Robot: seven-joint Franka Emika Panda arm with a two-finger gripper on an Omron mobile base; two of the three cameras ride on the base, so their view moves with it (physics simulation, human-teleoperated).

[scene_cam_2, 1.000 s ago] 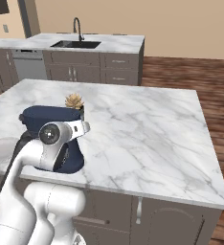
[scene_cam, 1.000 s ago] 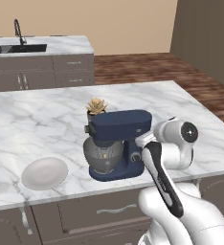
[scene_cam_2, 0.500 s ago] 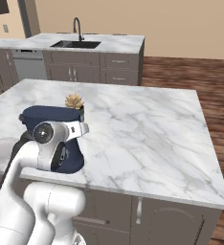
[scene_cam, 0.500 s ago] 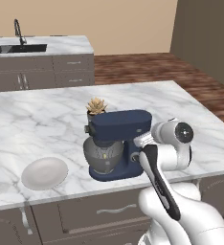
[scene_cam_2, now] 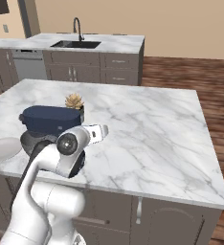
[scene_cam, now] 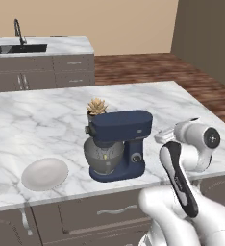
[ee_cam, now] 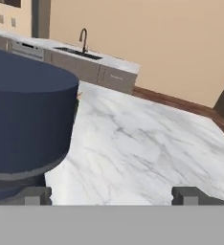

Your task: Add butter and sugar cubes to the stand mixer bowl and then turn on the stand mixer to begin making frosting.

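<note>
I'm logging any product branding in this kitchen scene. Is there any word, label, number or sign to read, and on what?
None can be read.
stand mixer: plain navy body, no lettering.
white plate: blank.
potted plant, marble counter and cabinets: no labels or signs.

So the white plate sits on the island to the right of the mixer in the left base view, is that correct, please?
Not quite: the plate sits on the island to the left of the mixer, as the left base view shows.
</note>
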